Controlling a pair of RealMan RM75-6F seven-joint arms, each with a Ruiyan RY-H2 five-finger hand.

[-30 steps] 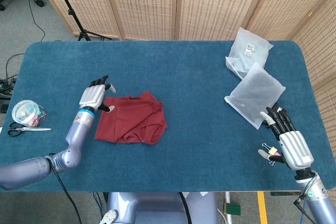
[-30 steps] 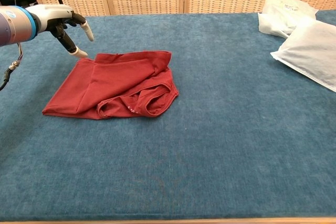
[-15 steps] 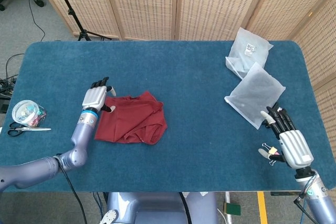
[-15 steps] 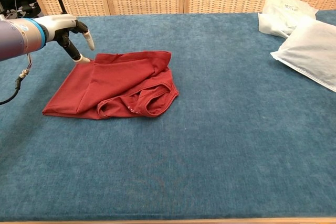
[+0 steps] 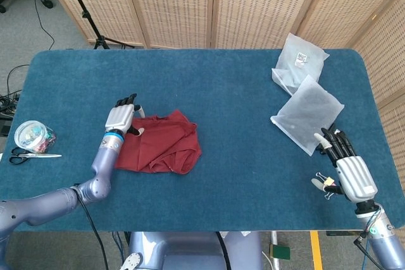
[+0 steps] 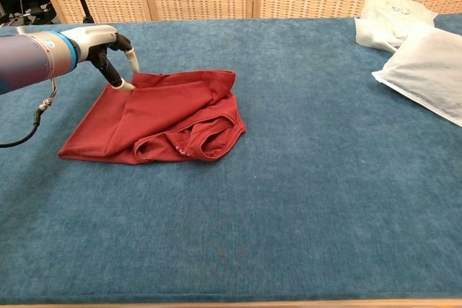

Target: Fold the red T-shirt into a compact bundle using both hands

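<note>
The red T-shirt lies loosely folded and crumpled on the blue table, left of centre. My left hand hovers at the shirt's far left corner with fingers spread; one fingertip touches the cloth edge there, and nothing is gripped. At the table's near right corner my right hand rests open, fingers apart, far from the shirt. The chest view does not show it.
Two white plastic bags lie at the far right. A binder clip sits by my right hand. A jar and scissors are at the left table edge.
My left hand has moved right and down toward the shirt's far left corner, its fingertip now touching the cloth. The right hand and shirt have not moved.
</note>
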